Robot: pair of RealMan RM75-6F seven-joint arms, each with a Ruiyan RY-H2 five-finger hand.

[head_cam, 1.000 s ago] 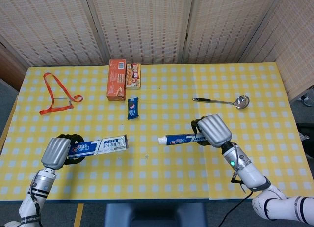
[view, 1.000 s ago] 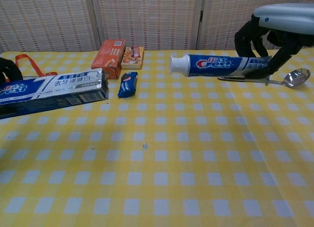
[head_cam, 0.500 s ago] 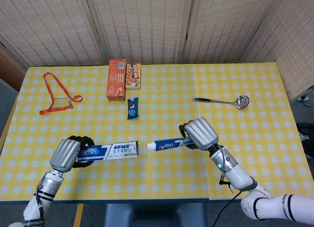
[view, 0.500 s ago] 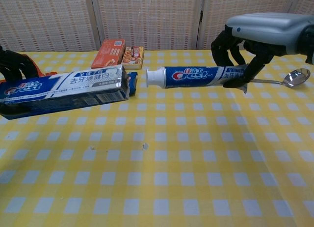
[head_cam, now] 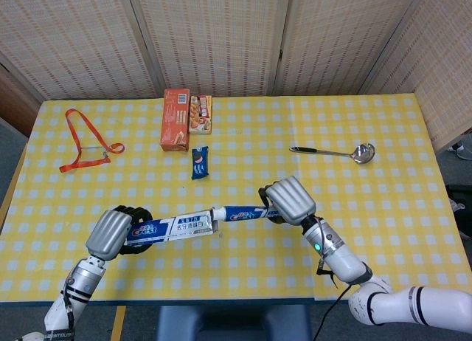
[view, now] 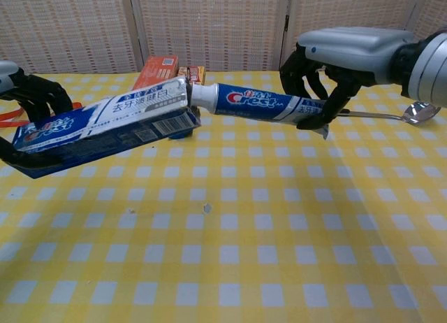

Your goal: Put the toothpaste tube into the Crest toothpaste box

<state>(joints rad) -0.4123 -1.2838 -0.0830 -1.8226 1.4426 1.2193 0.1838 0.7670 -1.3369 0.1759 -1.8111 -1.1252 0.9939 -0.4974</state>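
Left hand (head_cam: 110, 234) of mine grips the long blue-and-white Crest cardboard box (view: 105, 124) by its closed end, raised off the yellow checked bench (view: 230, 253), open mouth facing my right. My right hand (head_cam: 289, 201) clasps the blue-and-white plastic toothpaste tube (view: 258, 103) by its crimped tail. Its white cap (view: 202, 97) sits right at the mouth; whether it is inside I cannot tell. Nearly the whole tube remains outside, so the insertion is barely begun, as I judge it.
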